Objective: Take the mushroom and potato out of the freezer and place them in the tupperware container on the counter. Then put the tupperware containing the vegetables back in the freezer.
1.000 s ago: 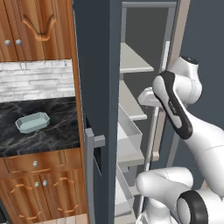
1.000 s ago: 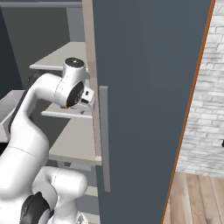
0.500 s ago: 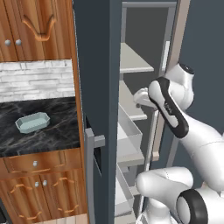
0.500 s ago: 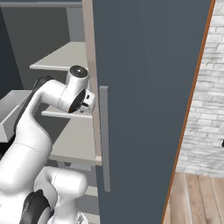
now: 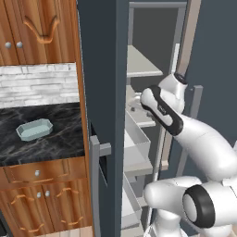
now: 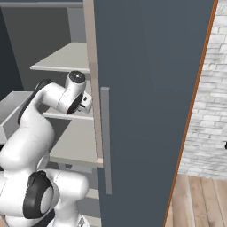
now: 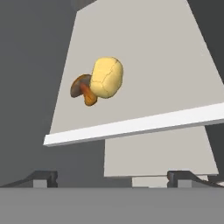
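White robot arm with dark joints point(image 6: 48, 99) reaches into the open tall dark slate-grey freezer point(image 6: 150, 88), wrist over a pale grey inner shelf point(image 6: 73, 142). Grey vertical bar handle point(image 6: 105, 142) on the door edge. White brick wall point(image 6: 206, 106) and wooden plank floor point(image 6: 199, 204) at right.

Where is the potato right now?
In the hand view the potato lies on a pale freezer shelf, upper left of centre, with the mushroom against its left side, well ahead of the open pincer.
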Motion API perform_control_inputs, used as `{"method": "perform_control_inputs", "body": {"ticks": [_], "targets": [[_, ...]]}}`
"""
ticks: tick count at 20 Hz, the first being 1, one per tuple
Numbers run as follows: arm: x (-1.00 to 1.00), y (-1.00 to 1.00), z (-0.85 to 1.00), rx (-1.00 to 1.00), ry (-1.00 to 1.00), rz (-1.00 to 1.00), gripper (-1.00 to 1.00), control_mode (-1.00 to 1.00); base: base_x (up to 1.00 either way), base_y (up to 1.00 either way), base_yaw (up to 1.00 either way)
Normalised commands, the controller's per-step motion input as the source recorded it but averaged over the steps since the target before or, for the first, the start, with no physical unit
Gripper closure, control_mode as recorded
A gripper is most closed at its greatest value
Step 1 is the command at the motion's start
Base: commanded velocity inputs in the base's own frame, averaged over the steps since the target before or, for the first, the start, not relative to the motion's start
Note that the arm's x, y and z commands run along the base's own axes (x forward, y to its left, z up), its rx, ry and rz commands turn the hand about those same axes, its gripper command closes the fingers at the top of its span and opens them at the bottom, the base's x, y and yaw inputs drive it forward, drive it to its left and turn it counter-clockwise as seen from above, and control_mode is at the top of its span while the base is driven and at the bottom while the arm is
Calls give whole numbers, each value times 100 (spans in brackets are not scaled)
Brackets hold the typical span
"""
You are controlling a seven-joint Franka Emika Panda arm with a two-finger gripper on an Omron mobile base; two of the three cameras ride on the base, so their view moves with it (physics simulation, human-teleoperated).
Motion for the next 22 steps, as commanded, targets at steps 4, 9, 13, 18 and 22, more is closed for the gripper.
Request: {"method": "perform_control_inputs", "body": {"ticks": [4,9,13,18,22], "targets": [[71,22,-24,8,2,0,-100,-100,0,0,0],[61,25,-29,5,3,0,-100,-100,0,0,0],[59,19,-28,2,3,-1,-100,-100,0,0,0],[56,12,-20,0,2,-3,-100,-100,0,0,0],[50,7,-16,0,3,-4,-100,-100,0,0,0]]}}
